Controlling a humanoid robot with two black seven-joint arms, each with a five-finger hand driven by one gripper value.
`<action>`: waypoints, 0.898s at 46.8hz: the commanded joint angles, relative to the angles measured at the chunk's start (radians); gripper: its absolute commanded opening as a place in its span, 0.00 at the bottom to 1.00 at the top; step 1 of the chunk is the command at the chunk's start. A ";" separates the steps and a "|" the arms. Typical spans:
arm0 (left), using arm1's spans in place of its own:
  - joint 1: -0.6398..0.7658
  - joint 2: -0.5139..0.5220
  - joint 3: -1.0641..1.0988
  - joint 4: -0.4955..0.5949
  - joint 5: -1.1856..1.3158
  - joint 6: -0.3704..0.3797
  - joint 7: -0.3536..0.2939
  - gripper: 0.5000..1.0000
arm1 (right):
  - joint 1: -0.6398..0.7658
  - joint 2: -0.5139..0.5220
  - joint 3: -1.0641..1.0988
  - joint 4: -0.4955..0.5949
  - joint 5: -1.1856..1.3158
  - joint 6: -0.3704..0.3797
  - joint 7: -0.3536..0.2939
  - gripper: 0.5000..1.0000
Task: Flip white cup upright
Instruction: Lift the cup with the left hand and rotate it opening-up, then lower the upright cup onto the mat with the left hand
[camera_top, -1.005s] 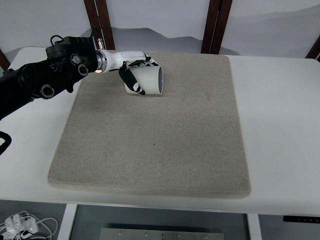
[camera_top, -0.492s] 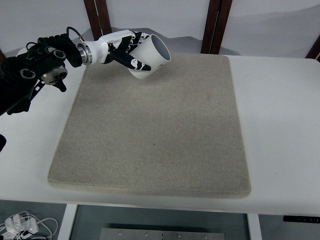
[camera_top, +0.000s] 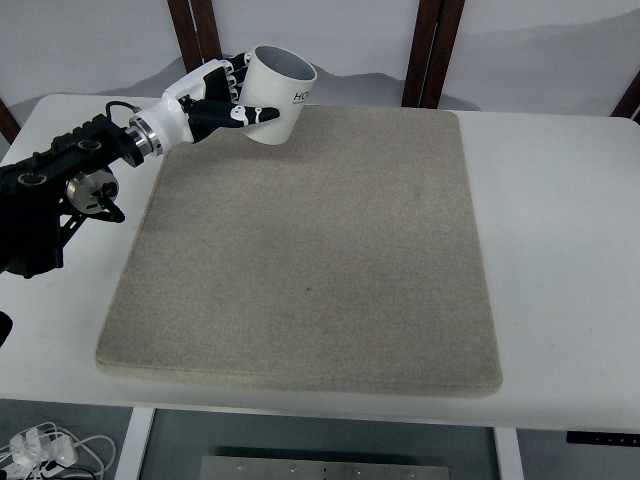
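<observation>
The left hand (camera_top: 222, 97) grips the white cup (camera_top: 275, 96) around its side, mouth up and nearly upright, over the far-left corner of the grey mat (camera_top: 310, 270) (seemingly clear of it). Next: lower it level, then loosen the fingers.

The left arm (camera_top: 55, 200) is clad in matte black housings, blocky and faceted; round silver-rimmed discs with dark centres sit on its casing, one large disc toward 7 o'clock of the wrist; a thin black cable loops above the forearm at 12 o'clock; a polished metal collar rings the wrist; beyond it, toward 2 o'clock, the left hand (camera_top: 215, 95) has a glossy white shell; its fingers (camera_top: 255, 113) are black segments with white joints and white markings.
</observation>
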 joint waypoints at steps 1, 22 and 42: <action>0.014 -0.002 -0.013 0.003 0.001 -0.011 -0.041 0.04 | 0.000 0.000 0.000 0.000 0.000 0.000 0.000 0.90; 0.047 -0.047 -0.013 0.081 0.001 -0.037 -0.129 0.05 | 0.000 0.000 0.000 0.000 0.000 0.000 0.000 0.90; 0.071 -0.113 0.001 0.175 0.014 -0.021 -0.129 0.05 | 0.000 0.000 0.000 0.000 0.000 0.000 0.000 0.90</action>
